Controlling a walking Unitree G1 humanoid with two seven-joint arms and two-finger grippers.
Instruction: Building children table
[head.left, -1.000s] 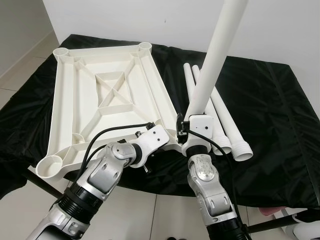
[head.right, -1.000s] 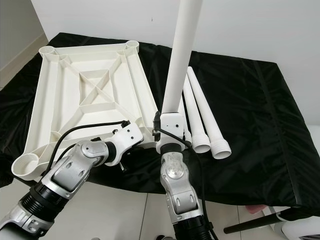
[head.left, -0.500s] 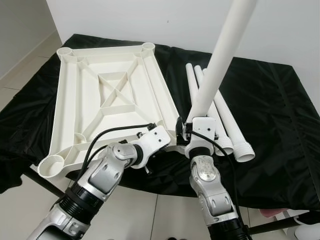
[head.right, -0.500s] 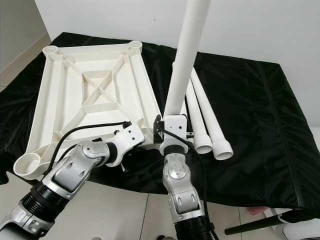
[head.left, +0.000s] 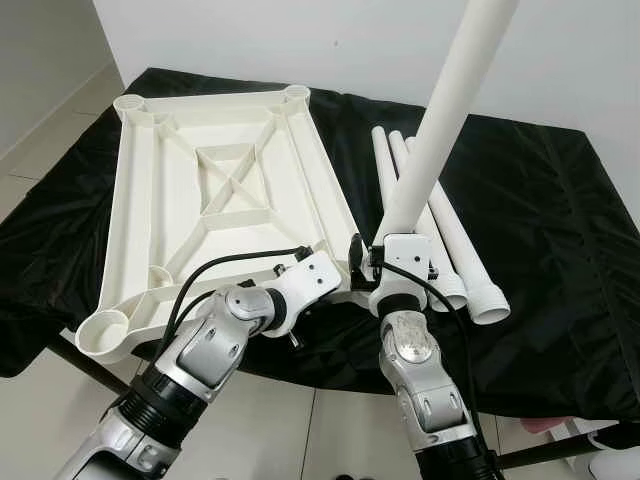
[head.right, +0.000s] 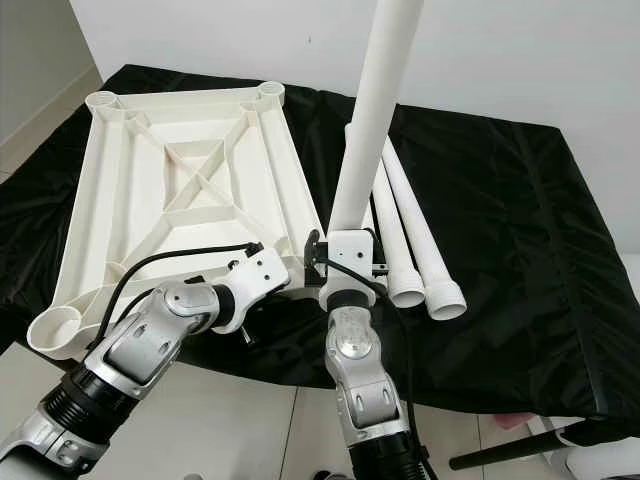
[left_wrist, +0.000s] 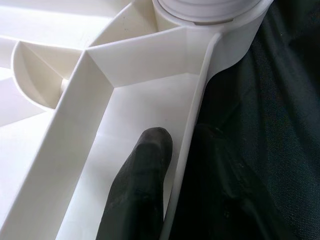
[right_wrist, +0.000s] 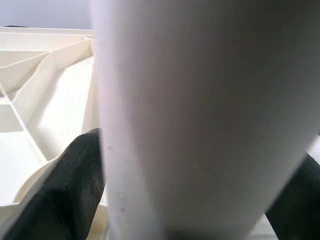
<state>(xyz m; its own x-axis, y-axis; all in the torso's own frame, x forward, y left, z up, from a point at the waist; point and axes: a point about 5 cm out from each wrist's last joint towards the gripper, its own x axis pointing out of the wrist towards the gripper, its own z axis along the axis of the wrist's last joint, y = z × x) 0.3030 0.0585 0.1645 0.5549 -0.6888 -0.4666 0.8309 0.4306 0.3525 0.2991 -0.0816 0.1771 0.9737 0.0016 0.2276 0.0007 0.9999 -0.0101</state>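
Claws unmarked: right claw (right_wrist: 165, 200) clamps upright leg (head.left: 440, 130); left claw (left_wrist: 182, 170) pinches tabletop (head.left: 150, 210) rim.

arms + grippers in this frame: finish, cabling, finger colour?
Both arms are silver metal with ribbed black collars near the base. White housings sit at each wrist, fed by looping black cables. The left gripper and right gripper have long, rounded, matte black fingers.

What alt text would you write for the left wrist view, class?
The left pincer grips the side wall of the upturned white tabletop, one black finger inside, one outside. A white leg sits in the corner socket beyond; black cloth lies alongside.
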